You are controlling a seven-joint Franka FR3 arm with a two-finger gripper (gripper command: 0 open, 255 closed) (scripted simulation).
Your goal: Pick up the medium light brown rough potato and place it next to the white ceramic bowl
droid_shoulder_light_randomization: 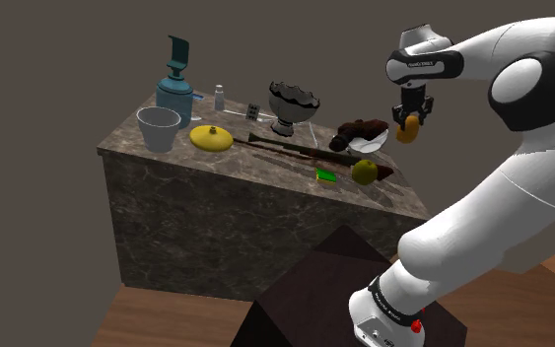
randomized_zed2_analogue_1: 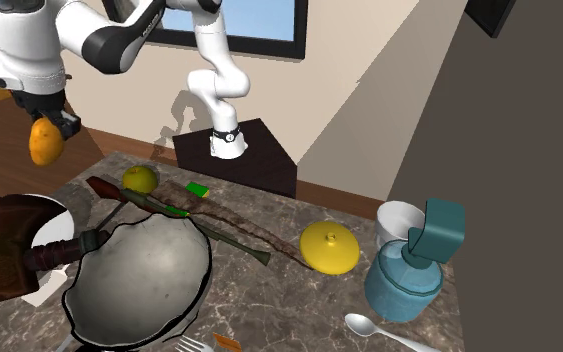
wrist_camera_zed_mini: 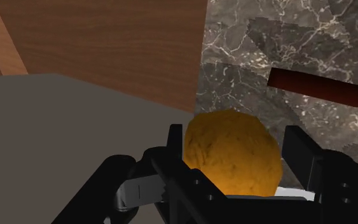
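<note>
My gripper [droid_shoulder_light_randomization: 408, 124] is shut on an orange-brown rough potato [droid_shoulder_light_randomization: 409, 127], which hangs in the air past the marble counter's end nearest the stand. In the second exterior view the gripper [randomized_zed2_analogue_1: 48, 138] holds the potato [randomized_zed2_analogue_1: 45, 143] high above the counter's corner. The wrist view has the potato [wrist_camera_zed_mini: 232, 153] clasped between both black fingers [wrist_camera_zed_mini: 175, 147], over the counter's edge. A shallow white bowl [droid_shoulder_light_randomization: 372, 145] sits on the counter just below and left of the gripper, partly covered by a dark brown object [droid_shoulder_light_randomization: 362, 128]. The same bowl [randomized_zed2_analogue_1: 57, 236] appears in the second exterior view.
On the marble counter [droid_shoulder_light_randomization: 167, 168] stand a white cup [droid_shoulder_light_randomization: 159, 128], a teal dispenser [droid_shoulder_light_randomization: 175, 89], a yellow lid [droid_shoulder_light_randomization: 210, 137], a scalloped grey footed bowl [droid_shoulder_light_randomization: 293, 103], a long brown tool [droid_shoulder_light_randomization: 285, 148], a yellow-green fruit [droid_shoulder_light_randomization: 364, 172] and a small green piece [droid_shoulder_light_randomization: 325, 176].
</note>
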